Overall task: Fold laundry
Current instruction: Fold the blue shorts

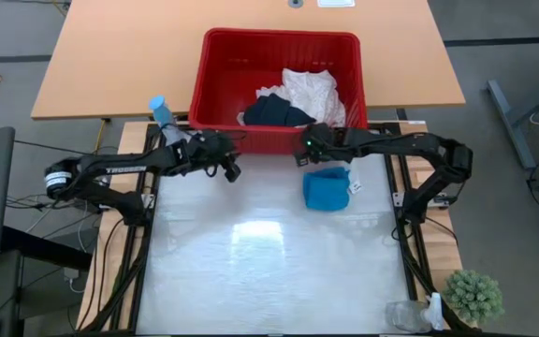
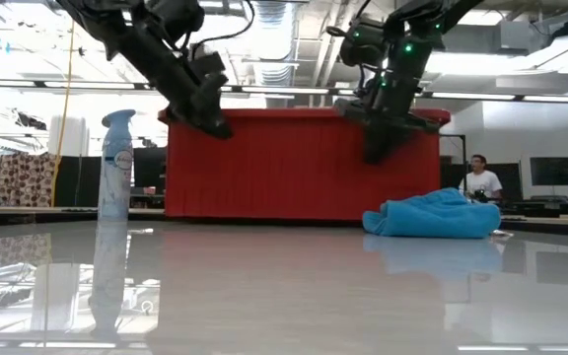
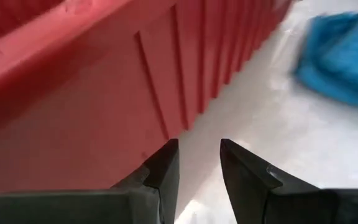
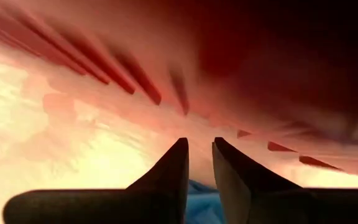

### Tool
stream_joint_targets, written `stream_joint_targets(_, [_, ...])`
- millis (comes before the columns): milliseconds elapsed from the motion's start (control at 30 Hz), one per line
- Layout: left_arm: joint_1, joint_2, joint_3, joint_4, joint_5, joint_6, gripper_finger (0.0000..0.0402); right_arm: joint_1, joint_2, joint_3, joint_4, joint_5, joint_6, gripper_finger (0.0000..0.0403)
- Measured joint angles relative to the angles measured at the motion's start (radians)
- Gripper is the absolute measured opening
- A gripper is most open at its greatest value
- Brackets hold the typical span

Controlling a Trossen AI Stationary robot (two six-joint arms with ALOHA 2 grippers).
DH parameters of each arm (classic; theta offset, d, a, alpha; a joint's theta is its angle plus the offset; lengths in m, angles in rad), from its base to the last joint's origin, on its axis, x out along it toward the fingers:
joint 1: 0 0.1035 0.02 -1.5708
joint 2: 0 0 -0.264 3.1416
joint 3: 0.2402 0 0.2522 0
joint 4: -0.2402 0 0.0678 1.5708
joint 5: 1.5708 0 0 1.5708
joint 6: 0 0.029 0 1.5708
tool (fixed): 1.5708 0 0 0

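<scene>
Two garments lay in your red basket (image 1: 215,82): the cream-white lacy cloth (image 1: 312,92) and the navy-black garment (image 1: 274,111) beside it. Your turquoise garment (image 1: 327,188) sat folded on the bench (image 1: 269,271), just in front of the basket. Your left gripper (image 3: 196,163) hung near the basket's front wall, fingers slightly spread and empty. Your right gripper (image 4: 199,163) hovered at the basket's front wall, behind the turquoise garment, fingers narrowly parted, holding nothing.

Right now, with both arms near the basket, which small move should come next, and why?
Probably push the basket back with both grippers, leaving the turquoise garment where it is. It is the only laundry on the table, folded just in front of the right gripper, whose fingers are slightly apart and empty. The cream cloth and dark garment lie in the red basket.
</scene>
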Motion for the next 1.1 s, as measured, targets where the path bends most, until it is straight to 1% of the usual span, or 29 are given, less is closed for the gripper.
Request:
stream_joint_targets(67, [0.030, 0.029, 0.000, 0.015, -0.002, 0.007, 0.0107, -0.003, 0.002, 0.000, 0.047, -0.005, -0.028, 0.0097])
stream_joint_targets(167, [0.052, 0.081, -0.002, 0.017, 0.024, -0.021, 0.0107, -0.031, 0.002, 0.000, 0.047, -0.003, -0.044, 0.0097])
stream_joint_targets(367, [0.057, 0.152, -0.002, 0.027, 0.079, -0.087, 0.0107, -0.084, 0.002, 0.000, 0.075, 0.001, -0.166, 0.0097])
stream_joint_targets(500, [0.053, 0.161, -0.002, 0.037, 0.119, -0.106, 0.0107, -0.099, 0.002, -0.001, 0.076, -0.002, -0.247, 0.0097])
stream_joint_targets(700, [0.053, 0.161, -0.002, 0.035, 0.121, -0.129, 0.0107, -0.139, 0.002, -0.001, 0.106, 0.025, -0.391, 0.0097])
stream_joint_targets(767, [0.053, 0.161, -0.002, 0.035, 0.120, -0.132, 0.0107, -0.167, 0.002, -0.001, 0.107, 0.003, -0.395, 0.0097])
stream_joint_targets(900, [0.053, 0.161, -0.002, 0.034, 0.121, -0.161, 0.0107, -0.201, 0.002, -0.001, 0.085, -0.108, -0.373, 0.0097])
stream_joint_targets(967, [0.053, 0.161, -0.002, 0.035, 0.123, -0.170, 0.0107, -0.189, -0.001, -0.001, 0.092, -0.136, -0.378, 0.0096])
stream_joint_targets(1100, [0.053, 0.160, -0.002, 0.035, 0.163, -0.175, 0.0107, -0.135, -0.023, 0.011, 0.088, -0.136, -0.398, 0.0096])
